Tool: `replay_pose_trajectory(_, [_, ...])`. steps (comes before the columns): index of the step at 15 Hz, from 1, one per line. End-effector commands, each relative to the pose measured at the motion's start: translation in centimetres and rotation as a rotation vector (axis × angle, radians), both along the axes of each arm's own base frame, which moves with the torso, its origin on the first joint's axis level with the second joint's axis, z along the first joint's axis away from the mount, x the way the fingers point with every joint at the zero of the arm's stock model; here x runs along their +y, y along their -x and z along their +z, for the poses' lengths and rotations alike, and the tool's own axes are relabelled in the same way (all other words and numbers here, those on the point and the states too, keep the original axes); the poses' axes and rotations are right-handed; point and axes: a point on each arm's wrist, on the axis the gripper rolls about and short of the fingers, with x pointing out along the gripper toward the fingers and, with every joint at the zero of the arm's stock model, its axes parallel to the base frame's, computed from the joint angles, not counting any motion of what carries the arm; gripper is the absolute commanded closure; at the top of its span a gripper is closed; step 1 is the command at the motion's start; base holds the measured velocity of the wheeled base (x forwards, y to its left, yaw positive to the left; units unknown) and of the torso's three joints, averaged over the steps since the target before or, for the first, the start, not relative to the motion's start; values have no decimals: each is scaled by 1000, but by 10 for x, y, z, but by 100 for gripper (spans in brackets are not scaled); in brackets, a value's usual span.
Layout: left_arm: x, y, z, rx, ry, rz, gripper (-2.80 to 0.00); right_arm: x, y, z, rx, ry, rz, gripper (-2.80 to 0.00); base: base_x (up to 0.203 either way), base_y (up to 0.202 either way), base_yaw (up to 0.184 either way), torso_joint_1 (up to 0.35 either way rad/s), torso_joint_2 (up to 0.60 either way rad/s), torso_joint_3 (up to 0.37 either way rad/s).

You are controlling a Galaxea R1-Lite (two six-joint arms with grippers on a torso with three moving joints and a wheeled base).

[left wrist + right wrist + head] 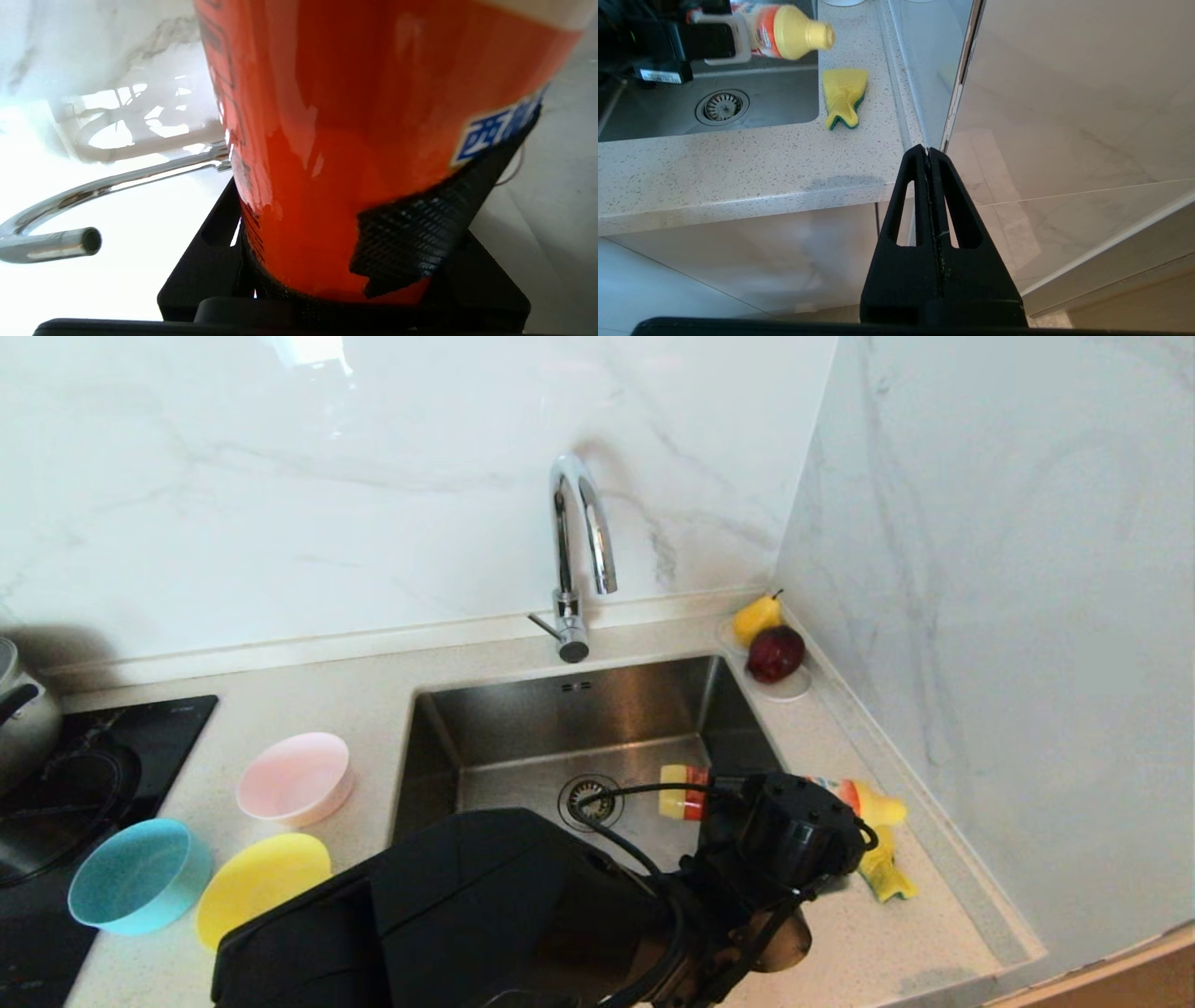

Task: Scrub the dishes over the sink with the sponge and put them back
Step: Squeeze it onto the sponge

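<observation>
Sponge lies flat on the speckled counter just right of the sink, its long axis running from the counter's front edge toward the back wall, narrow green-edged end nearest the front. Directly above its far end hangs the yellow cap of an orange detergent bottle, which the left gripper clamps around the body, holding it nearly level over the sink's right rim with the cap pointing right. Sponge and gripper are apart, the sponge just beyond and below the bottle's cap. Pink bowl, light blue bowl and yellow bowl sit on the counter left of the sink. The right gripper hangs in front of the counter, above its front edge, fingers pressed together on nothing.
</observation>
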Motion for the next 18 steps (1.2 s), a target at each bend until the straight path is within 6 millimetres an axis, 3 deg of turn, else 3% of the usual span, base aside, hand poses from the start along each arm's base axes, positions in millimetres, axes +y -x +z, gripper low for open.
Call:
replay_pose_trajectory(1, [-2,-1,-10,2,-23,5,0,0,0,0,-1,-1,1,0,0,0,0,0,0,0])
replay_pose_trajectory(18, [-15,-10,-16,-32,-55,12,0,0,0,0,-1,0,1,0,0,0,0,0,0,0])
